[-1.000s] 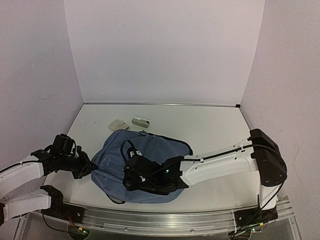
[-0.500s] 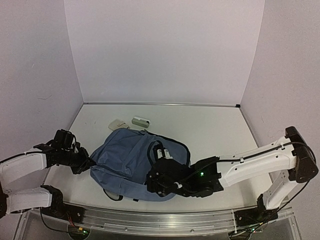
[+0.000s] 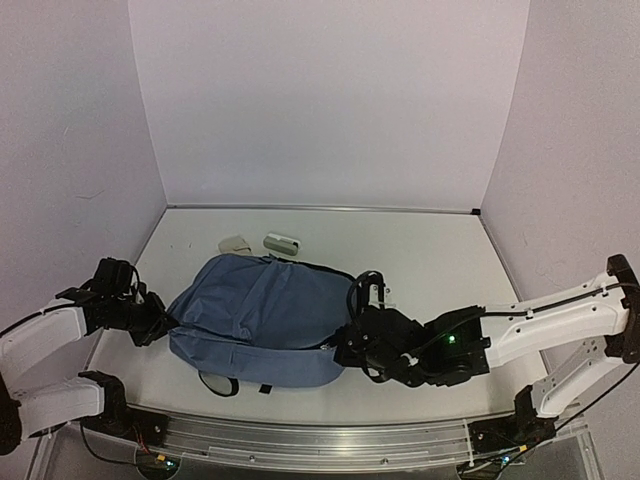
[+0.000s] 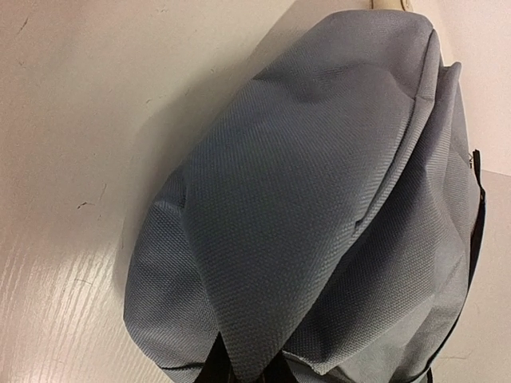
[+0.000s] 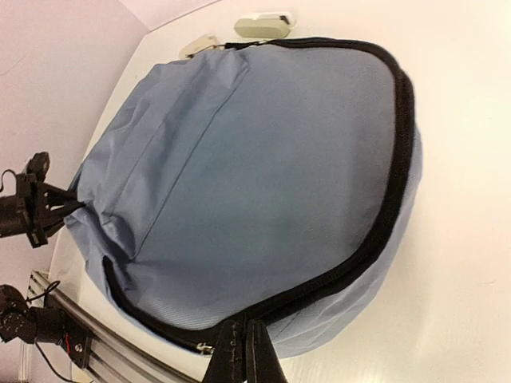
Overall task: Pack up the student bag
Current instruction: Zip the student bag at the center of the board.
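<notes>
**Top view.** The bag (image 3: 262, 318) lies flat at lower centre of the frame, on the table (image 3: 440, 255). The left gripper (image 3: 163, 326) sits at the bag's left end. The right gripper (image 3: 347, 350) sits at its right end, against the black zip band (image 3: 352, 300). A beige item (image 3: 234, 243) and a white item (image 3: 282, 242) lie just above the bag's upper edge (any lettering on them is too small to read).

**Left wrist view.** The bag (image 4: 319, 207) fills most of the frame. At bottom centre the left gripper (image 4: 243, 373) has its jaws clamped on a fold of the blue fabric. No label legible.

**Right wrist view.** The bag (image 5: 239, 175) spans the frame, its zip band (image 5: 395, 167) curving down the right side. The right gripper (image 5: 246, 339) at bottom centre has its jaws together, tips at the band, just right of a metal zip pull (image 5: 206, 348). Whether they pinch anything cannot be told.
</notes>
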### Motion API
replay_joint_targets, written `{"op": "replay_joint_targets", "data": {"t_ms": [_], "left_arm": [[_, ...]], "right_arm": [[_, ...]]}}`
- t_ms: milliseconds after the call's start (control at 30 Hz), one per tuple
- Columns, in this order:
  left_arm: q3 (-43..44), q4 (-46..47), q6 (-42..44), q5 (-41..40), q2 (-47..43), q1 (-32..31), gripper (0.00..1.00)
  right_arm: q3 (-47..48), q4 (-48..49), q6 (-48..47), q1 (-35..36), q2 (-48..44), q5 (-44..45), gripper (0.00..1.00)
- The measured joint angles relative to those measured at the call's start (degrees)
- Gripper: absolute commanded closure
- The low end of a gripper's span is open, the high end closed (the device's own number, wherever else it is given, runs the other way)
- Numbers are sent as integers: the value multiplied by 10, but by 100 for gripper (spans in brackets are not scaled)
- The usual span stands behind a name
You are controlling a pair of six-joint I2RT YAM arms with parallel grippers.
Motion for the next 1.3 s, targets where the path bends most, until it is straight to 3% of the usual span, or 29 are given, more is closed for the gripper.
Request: {"op": "replay_joint_targets", "data": {"t_ms": [67,100,167,233,367,533,667,1100,1300], "left_arm": [[2,-4,1,0,0,1,90],[5,-8,2,0,0,1,82],[17,-22,11,-5,2,2,56],[37,-35,29,-13,6,6,42],[97,-59,61,-19,3,11,26],[166,-44,91,4,-55,-22,23],[184,0,107,30,-68,-85,24],[234,137,192,10,193,-406,22],[248,201,229,20,241,-452,21]], "right_arm": [[-16,-2,6,-17,-10,-1,100],[-20,-4,6,-25,-14,-1,100],[-21,-5,-1,-34,-20,-1,100],[-20,-5,-14,-36,-27,-1,100],[-15,-4,-50,-37,-34,-9,100],[-10,16,-90,-38,-35,-47,100],[-10,45,-104,-39,-35,-79,100],[-10,93,-111,-52,-35,-100,100],[-7,95,-109,-67,-35,-100,100]]}}
